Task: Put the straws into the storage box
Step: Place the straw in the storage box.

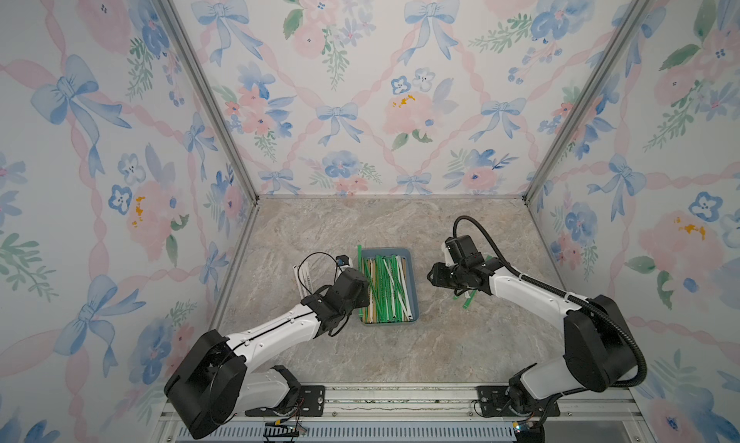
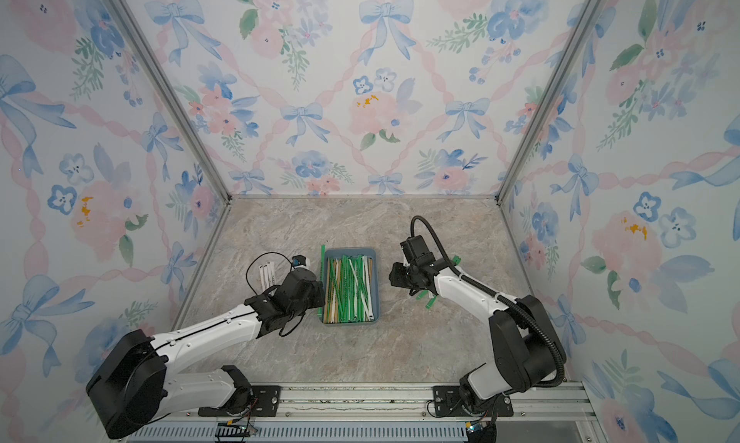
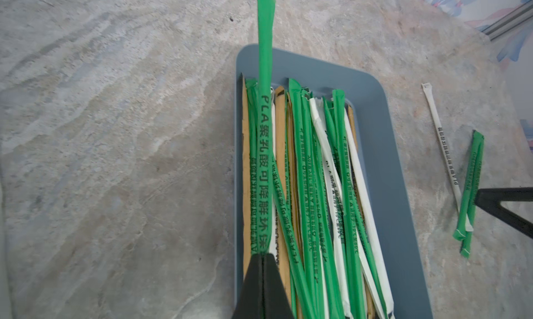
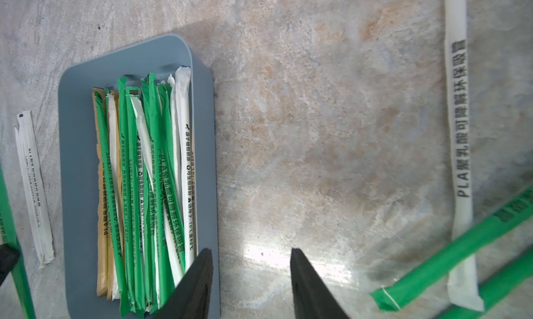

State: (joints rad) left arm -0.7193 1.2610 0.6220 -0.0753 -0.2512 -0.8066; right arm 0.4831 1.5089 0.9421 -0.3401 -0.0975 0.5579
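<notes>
**One green straw (image 3: 265,147) held above the box (image 3: 386,147)**

Left gripper (image 3: 263,255) is pinched shut on it. The straw's length runs parallel to the box's long side, above the left rim, with its far tip jutting past the far rim. It probably needs drawing back and rightward before release. Right gripper (image 4: 250,249), half-open and empty, hovers between the box and three loose straws (image 4: 458,130). White straws (image 4: 31,182) lie left of the box.
</notes>
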